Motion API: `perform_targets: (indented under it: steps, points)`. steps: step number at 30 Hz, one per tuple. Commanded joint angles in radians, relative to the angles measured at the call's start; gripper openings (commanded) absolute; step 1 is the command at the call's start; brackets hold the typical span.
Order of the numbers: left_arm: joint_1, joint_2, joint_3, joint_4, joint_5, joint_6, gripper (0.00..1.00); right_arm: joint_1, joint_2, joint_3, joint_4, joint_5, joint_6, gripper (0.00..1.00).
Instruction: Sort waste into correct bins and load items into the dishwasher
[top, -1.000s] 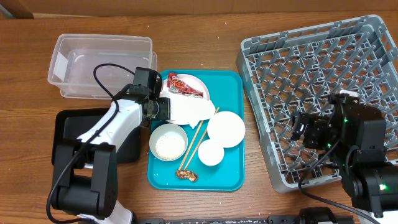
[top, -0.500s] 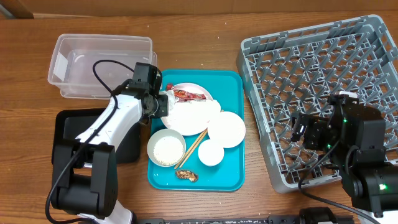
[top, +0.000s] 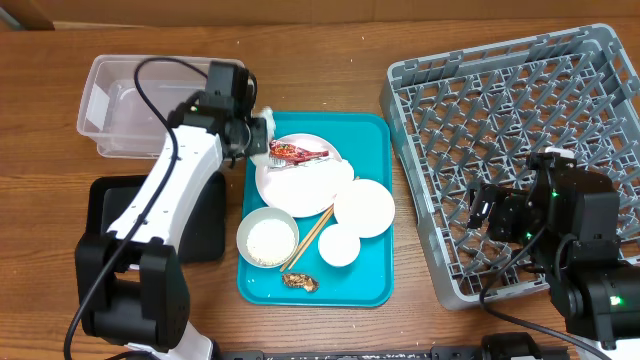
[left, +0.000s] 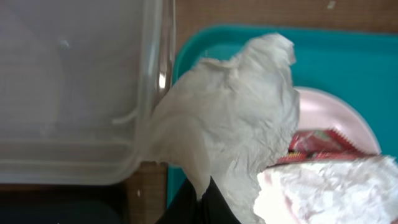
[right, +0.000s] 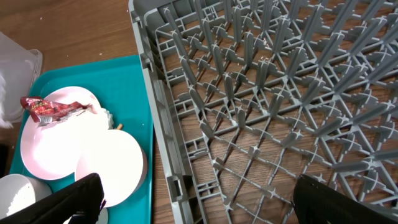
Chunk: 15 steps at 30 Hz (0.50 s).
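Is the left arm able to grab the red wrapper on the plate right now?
Probably not yet. The left tool is shut on the napkin, so it has no free grip. The red wrapper lies uncovered on the plate beside it, so after dropping the napkin the way looks free.

The crumpled napkin (left: 230, 118) hangs from the left hand (left: 199, 205), its dark fingertips (left: 183, 208) cut by the bottom edge. Over the teal tray (left: 373, 62) it half covers the red wrapper (left: 317, 146). Beside the tray, the clear bin (left: 74, 93) runs off-frame.
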Motion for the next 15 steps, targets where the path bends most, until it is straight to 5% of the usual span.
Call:
perform_targets:
  steps: [1, 8, 9, 11, 15]
  points:
    - [0.003, -0.04, 0.116, 0.002, -0.12, 0.0, 0.04, -0.003, -0.004, 0.024, 0.0, -0.001, 0.0, 1.0]
    - [0.077, -0.038, 0.139, 0.1, -0.252, 0.0, 0.04, -0.003, -0.004, 0.024, -0.002, -0.001, 0.0, 1.0]
    - [0.093, -0.037, 0.139, 0.109, -0.251, -0.001, 0.09, -0.003, -0.004, 0.024, -0.002, -0.001, 0.0, 1.0]
    - [0.112, -0.037, 0.139, 0.118, -0.241, 0.0, 0.36, -0.003, -0.004, 0.024, -0.002, -0.002, 0.0, 1.0]
    - [0.114, -0.037, 0.139, 0.109, -0.155, 0.001, 0.64, -0.003, -0.004, 0.024, -0.002, -0.001, 0.0, 1.0]
